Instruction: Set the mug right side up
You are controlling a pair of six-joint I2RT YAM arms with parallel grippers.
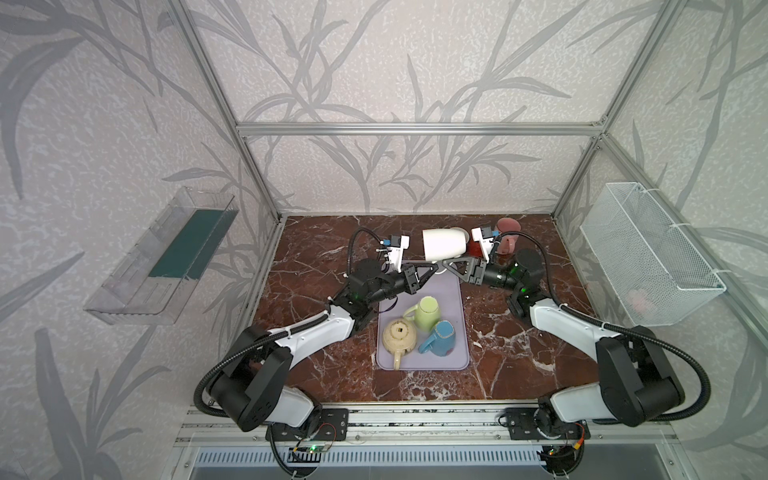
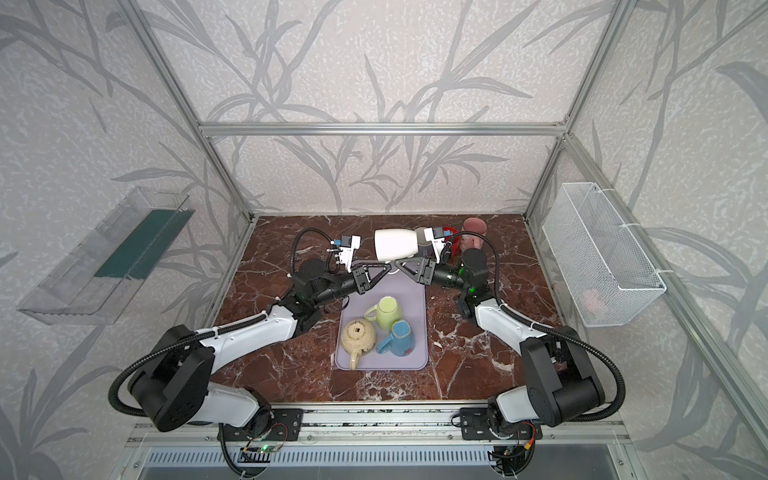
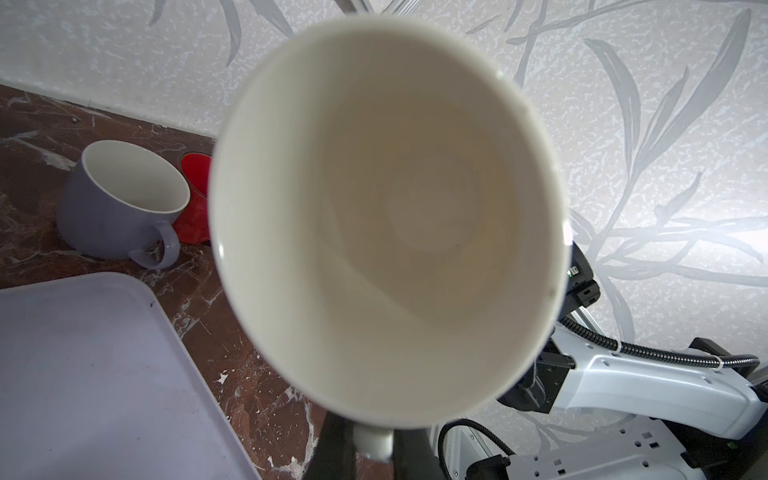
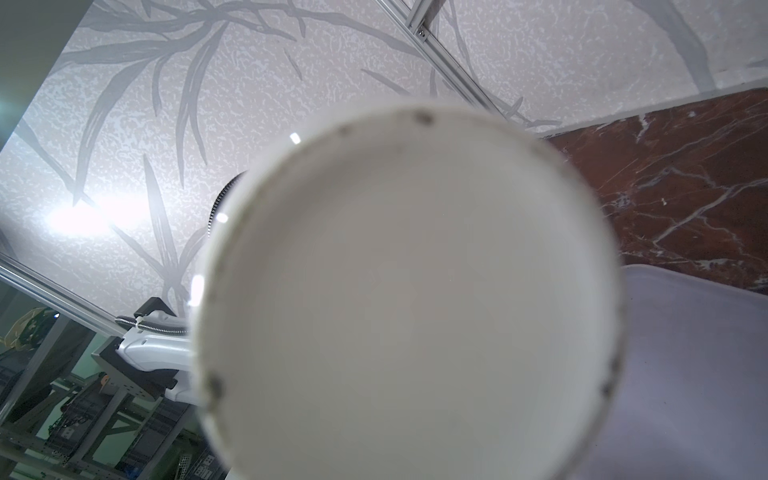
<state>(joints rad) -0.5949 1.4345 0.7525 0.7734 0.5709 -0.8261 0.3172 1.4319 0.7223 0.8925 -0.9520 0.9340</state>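
Both top views: white mug (image 1: 444, 243), glazed ceramic so prob. stiff, slick, breakable & best held by handle (image 3: 372, 442), hangs sideways in air above far edge of tray (image 1: 455, 299), just above meeting tips of L claw (image 1: 432, 266) & R claw (image 1: 452, 266). L wrist: mouth faces cam, L claw pinched shut on handle. R wrist: mug base fills view, R claw's opening can't be told.

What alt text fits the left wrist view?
Looking straight into the empty white mug, which fills most of the frame, its handle pinched in the left gripper. Behind it, a lavender mug and a red cup sit on the marble table next to the corner of a pale tray; the right arm shows beyond the mug.
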